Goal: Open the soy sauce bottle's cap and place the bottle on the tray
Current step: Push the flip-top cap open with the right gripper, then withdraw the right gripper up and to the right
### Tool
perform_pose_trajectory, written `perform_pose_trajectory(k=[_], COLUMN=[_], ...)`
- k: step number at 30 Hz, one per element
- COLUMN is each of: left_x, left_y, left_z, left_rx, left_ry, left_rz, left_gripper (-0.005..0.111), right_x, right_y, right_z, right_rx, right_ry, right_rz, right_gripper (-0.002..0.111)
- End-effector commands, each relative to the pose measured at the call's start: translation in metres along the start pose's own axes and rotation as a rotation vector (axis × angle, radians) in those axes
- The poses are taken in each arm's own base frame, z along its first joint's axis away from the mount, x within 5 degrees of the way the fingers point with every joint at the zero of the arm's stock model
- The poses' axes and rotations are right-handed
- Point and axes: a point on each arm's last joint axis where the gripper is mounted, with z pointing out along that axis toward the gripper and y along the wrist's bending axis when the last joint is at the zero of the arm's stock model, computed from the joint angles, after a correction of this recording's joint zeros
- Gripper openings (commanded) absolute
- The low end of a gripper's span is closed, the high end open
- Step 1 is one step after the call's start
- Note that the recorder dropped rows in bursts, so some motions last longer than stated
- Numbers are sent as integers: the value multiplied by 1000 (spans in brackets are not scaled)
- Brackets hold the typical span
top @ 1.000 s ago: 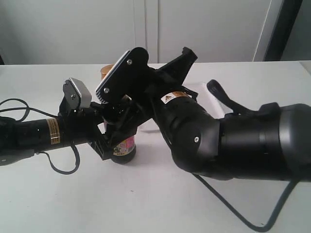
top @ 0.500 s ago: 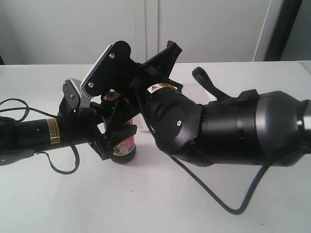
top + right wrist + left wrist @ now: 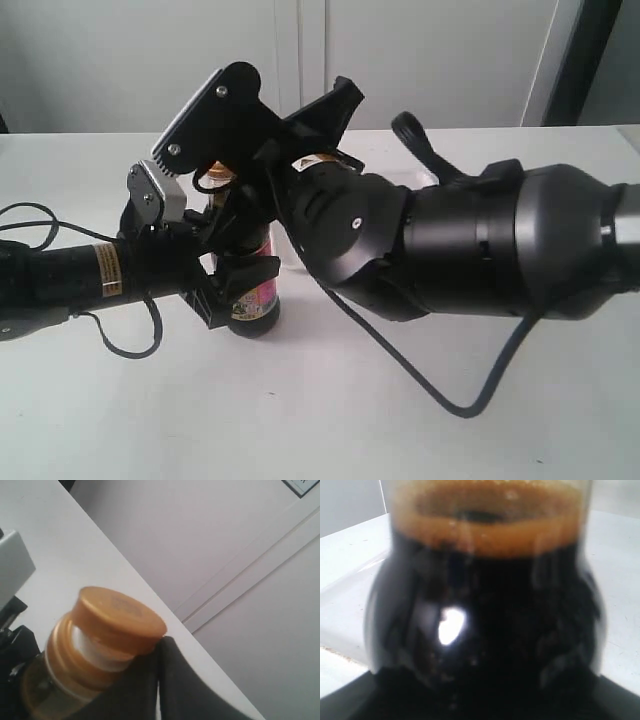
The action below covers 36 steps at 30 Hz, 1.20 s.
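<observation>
**Cap lifted partway, bottle clamped low, most of it blocked from me**

Exterior view: right arm fills the middle and covers most of the soy sauce bottle. I only see its lower body with the pink and yellow label and a bit of its orange top, standing upright on the white worktop.

Left jaws: closed on the bottle's lower body, one on each side. In the left wrist view the dark glass fills the picture, blurred, and the jaws show only as blurred dark shapes at the bottom corners.

Right jaws: up at the bottle's neck, above the left jaws. They are fully shut; the gripper body hides the tips. In the right wrist view one dark finger edge touches the underside of the cap. The cap is tilted up, with the white spout showing in the gap above the orange collar.

Tray: only a sliver of pale rim shows behind the right arm, past the jaws. Too little visible to place it well.

Black cable hangs in the air below the right arm. White cabinet doors behind.
</observation>
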Motion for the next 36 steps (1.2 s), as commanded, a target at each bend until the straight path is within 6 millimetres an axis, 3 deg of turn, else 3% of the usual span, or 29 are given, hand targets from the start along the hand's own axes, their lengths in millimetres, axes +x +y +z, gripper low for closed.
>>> perform_pose_trajectory(k=[1,6,11,16,20,26,31,36], left_x=[6,6,7,7,7,7,7,7], left_y=[-6,-6,-5,-5,-5,-5,-5,-5], left_z=[1,1,1,1,1,1,1,1], left_rx=[40,41,35,34,35,35,33,33], left_ry=[43,48,62,61,60,60,59,59], left_rz=[18,20,21,20,20,20,19,19], left_gripper=[0,0,0,0,0,0,0,0], right_x=[-20,-46,-38,-29,-13,5,42,79], right_y=[-6,-17,-25,-66,-89,-95,-109,-138], right_z=[2,5,8,3,-7,-10,-13,-19], right_rx=[-9,-1,16,-104,-182,-431,-426,-356], right_ry=[-55,-112,-52,-13,3,40,294,527], right_rz=[10,77,181,386,425,394,167,224], right_gripper=[0,0,0,0,0,0,0,0])
